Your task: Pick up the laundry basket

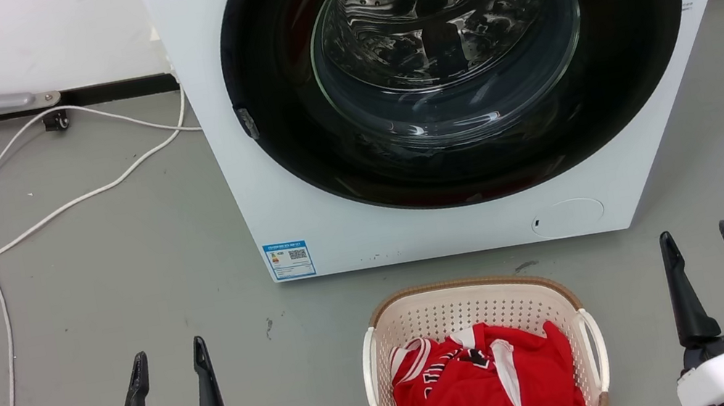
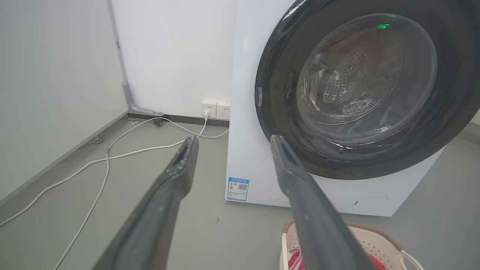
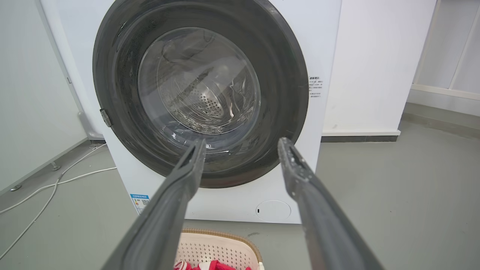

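Laundry basket on the floor between two spread, empty grippers.
Head view: the basket, with a red garment in it, stands just before the washing machine; the left gripper is well to its left, the right gripper nearer on its right. Left wrist view adds a wall socket with a white cable plugged in; the basket lies at lower right. Right wrist view: the basket rim lies below the parted fingers.
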Controlling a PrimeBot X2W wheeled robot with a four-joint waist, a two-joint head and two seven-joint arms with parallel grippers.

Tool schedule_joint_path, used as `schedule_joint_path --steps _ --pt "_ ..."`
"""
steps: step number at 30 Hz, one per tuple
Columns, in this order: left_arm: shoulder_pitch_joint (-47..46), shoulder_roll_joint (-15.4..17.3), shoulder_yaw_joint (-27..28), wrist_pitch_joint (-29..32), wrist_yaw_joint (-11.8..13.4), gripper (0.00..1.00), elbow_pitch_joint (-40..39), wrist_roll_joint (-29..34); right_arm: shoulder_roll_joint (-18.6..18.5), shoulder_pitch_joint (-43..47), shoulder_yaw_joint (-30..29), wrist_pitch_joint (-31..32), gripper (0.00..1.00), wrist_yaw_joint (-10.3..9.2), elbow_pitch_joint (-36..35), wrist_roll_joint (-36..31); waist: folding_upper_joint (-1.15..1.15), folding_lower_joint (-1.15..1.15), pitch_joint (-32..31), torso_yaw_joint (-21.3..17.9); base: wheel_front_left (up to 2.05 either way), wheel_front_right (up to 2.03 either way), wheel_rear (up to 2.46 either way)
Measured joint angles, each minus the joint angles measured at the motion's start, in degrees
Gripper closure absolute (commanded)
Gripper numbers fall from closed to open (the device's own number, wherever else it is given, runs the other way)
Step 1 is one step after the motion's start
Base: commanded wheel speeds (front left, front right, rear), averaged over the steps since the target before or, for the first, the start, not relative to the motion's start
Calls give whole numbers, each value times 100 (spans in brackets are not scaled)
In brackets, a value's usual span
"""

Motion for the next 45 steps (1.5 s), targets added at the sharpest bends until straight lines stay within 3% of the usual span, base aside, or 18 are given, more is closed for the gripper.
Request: schedule_joint_path --steps 17,45 --pt "79 -54 80 -158 -85 0 19 719 -1 60 -12 -177 0 0 -31 -567 0 0 18 -5 0 0 0" --pt "-114 -75 -96 -175 -162 0 331 569 -2 41 -151 -178 0 0 83 -494 0 0 145 39 0 0 0"
